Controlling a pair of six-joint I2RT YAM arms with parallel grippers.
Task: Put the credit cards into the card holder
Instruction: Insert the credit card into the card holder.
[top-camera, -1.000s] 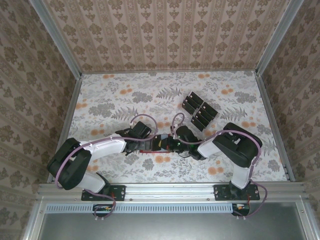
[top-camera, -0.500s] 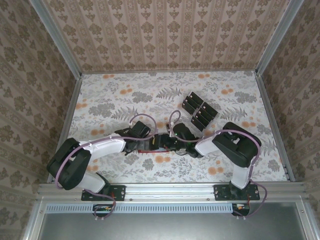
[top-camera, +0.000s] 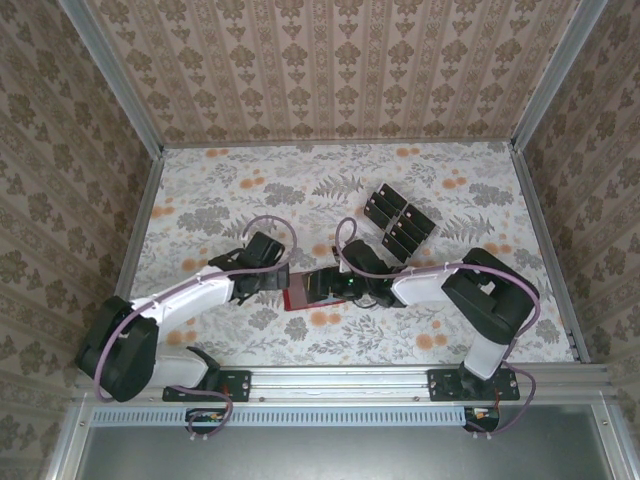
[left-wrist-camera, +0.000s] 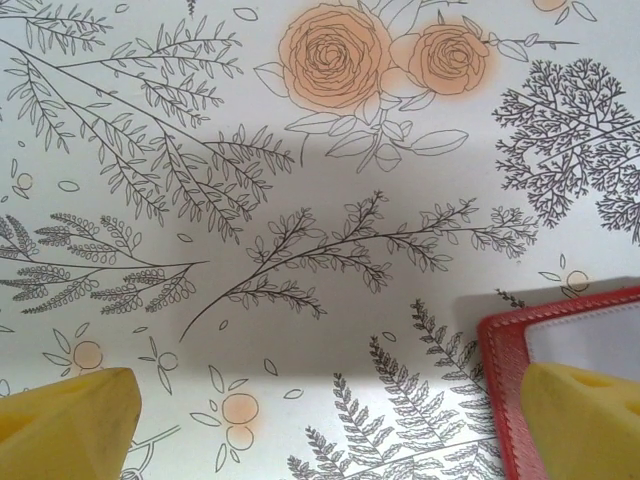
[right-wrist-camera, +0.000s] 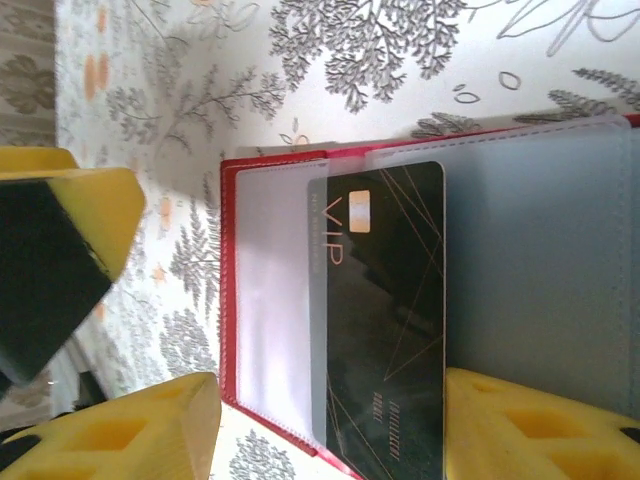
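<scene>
The card holder (top-camera: 297, 297) is being shown lying open and flat on the flowered bench (top-camera: 220, 200), near the front middle, between the two grippers. The left gripper (top-camera: 272, 280) is being held low, just beside the holder's left edge. Its yellow fingers (left-wrist-camera: 65, 425) are being held spread wide, released, with only bare bench between them. In the left wrist view one of those fingers is being shown over the holder's red corner.

The right gripper (top-camera: 342, 284) is being held above the holder's right part. Its fingers (right-wrist-camera: 540, 430) are being held apart and nothing is being grasped by them. One finger is being shown over the clear sleeve (right-wrist-camera: 540, 230) beside a card's corner, the other just off the holder's red edge.

A black card (right-wrist-camera: 385, 320), marked "VIP" with a gold chip, is being carried inside the open holder, tucked into a sleeve. The other credit cards (top-camera: 400, 222) are being shown laid in short rows on the bench, farther back and to the right, apart from the holder.
</scene>
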